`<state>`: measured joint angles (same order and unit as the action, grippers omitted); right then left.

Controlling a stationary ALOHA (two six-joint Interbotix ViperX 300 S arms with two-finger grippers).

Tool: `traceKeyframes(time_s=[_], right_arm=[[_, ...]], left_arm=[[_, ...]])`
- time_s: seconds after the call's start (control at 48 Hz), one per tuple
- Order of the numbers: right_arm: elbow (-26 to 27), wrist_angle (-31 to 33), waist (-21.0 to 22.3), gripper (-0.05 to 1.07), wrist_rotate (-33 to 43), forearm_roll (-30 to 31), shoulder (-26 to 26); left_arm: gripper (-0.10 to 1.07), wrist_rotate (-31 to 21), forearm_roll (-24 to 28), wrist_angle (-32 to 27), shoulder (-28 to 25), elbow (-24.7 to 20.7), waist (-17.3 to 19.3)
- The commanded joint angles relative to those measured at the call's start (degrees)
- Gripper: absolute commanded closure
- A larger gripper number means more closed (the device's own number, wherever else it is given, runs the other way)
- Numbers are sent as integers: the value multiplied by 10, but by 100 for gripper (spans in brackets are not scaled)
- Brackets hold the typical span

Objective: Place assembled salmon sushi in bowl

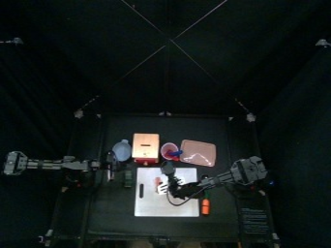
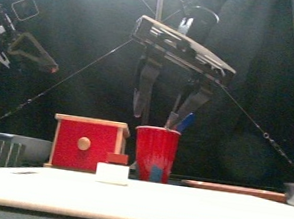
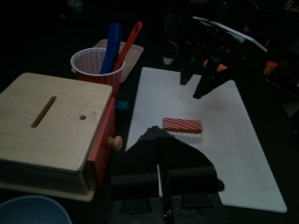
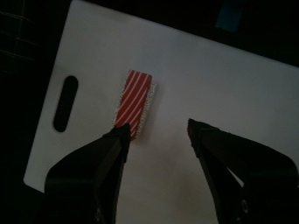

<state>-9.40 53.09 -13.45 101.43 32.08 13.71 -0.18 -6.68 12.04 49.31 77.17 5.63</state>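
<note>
The assembled salmon sushi [image 4: 138, 101], a small oblong piece with a red-striped top on a white base, lies on the white board [image 4: 222, 79]. It also shows in the front view [image 2: 113, 167] and the left wrist view [image 3: 181, 125]. My right gripper [image 2: 167, 112] hangs open well above the board, its jaws spread higher than the sushi [image 1: 163, 180] without touching it. In the right wrist view the sushi sits just past one fingertip [image 4: 117, 138]. My left gripper [image 3: 163, 178] is shut and holds nothing, at the board's left edge by the pale blue bowl [image 3: 30, 210].
A red cup [image 2: 156, 153] with blue and red sticks and a wooden box [image 2: 85, 142] with a slot stand behind the board. A pink tray [image 1: 200, 150] lies at the back right. An orange item [image 1: 204, 206] rests by the board's right front corner.
</note>
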Motion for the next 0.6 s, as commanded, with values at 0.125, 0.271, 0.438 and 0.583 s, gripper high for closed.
traceKeyframes(time_s=[0.125, 0.271, 0.438, 0.583], right_arm=[[18, -3, 3, 14, 0, 4, -22], [39, -14, 5, 15, -1, 9, -3], [48, -25, 7, 13, -1, 4, 24], [61, -32, 7, 10, 1, 4, 52]], left_arm=[[99, 4, -6, 4, -2, -9, 3], [99, 4, -6, 4, -2, -9, 3], [99, 4, -6, 4, -1, -10, 2], [99, 4, -6, 4, -2, -10, 4]])
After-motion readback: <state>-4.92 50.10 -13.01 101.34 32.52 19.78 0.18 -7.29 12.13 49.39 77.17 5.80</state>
